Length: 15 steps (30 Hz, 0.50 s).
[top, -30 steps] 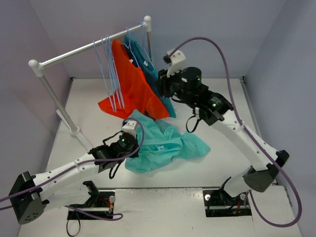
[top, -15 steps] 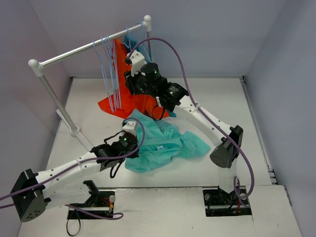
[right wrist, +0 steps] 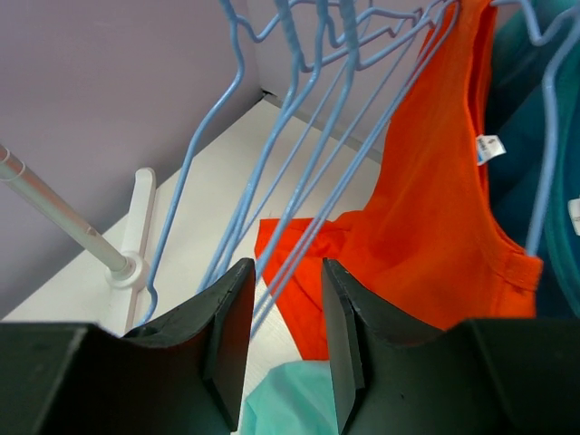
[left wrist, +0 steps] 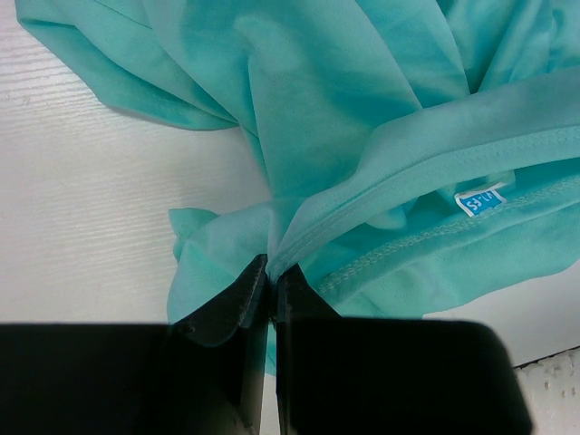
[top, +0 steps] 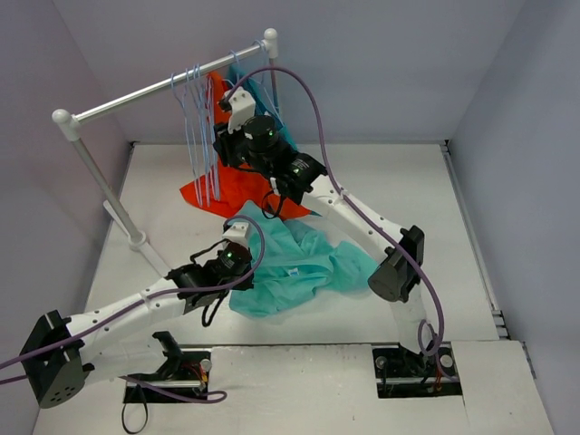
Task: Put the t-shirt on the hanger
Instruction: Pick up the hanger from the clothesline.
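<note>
The light mint-turquoise t-shirt (top: pixel 299 263) lies crumpled on the white table. My left gripper (left wrist: pixel 271 269) is shut on a fold of the t-shirt (left wrist: pixel 362 136) near its collar seam. Several pale blue wire hangers (top: pixel 201 127) hang bunched on the rail. My right gripper (right wrist: pixel 288 272) is open just in front of them, and the wires of a hanger (right wrist: pixel 308 181) run down between its fingertips (right wrist: pixel 237 299). In the top view the right gripper (top: pixel 220 149) is up beside the hangers. I cannot tell whether the fingers touch the wires.
A silver clothes rail (top: pixel 154 89) on white posts (top: pixel 100 181) crosses the back left. An orange-red shirt (top: pixel 240 177) and a darker teal shirt (top: pixel 270 113) hang on it to the right of the bare hangers. Grey walls close in the table (top: pixel 435 199).
The right arm has swung left from beside the teal shirt to the bare hangers, its jaws opening a little. The left gripper has stayed shut on the t-shirt.
</note>
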{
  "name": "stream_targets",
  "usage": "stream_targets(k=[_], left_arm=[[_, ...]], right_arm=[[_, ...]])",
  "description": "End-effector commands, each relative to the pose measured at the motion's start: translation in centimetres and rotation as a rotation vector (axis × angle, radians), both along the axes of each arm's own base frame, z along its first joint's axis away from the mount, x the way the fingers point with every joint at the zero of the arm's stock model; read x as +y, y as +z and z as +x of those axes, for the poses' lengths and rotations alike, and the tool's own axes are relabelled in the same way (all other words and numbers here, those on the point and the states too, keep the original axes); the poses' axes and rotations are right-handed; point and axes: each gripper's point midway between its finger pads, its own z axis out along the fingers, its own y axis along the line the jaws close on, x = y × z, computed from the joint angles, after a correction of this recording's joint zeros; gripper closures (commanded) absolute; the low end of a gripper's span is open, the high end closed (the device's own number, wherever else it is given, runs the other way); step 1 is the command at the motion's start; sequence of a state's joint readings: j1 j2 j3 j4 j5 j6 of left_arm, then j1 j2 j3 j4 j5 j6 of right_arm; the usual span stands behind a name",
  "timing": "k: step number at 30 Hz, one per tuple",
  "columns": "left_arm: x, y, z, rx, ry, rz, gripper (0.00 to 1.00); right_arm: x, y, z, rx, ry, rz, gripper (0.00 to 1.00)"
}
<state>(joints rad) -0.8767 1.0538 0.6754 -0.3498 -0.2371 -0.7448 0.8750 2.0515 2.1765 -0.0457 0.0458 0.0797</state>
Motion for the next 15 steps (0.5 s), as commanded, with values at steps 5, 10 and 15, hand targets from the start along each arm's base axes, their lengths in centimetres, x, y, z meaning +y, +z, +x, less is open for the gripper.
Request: stream_targets(k=[5,10,15], left_arm=[[-0.5,1.8,1.2,-0.043,0.030,-0.047,1.00],[-0.5,1.8,1.4,-0.046,0.031,-0.051,1.00],[-0.5,1.8,1.4,-0.045,0.030,-0.051,1.00]], right_arm=[[1.6,4.4,0.4,-0.074,-0.015,0.152,0.67],[1.8,3.4,0.8,-0.064,-0.032,0.141,0.67],[1.4,2.0,1.4,-0.054,-0.072,0.112,0.71]])
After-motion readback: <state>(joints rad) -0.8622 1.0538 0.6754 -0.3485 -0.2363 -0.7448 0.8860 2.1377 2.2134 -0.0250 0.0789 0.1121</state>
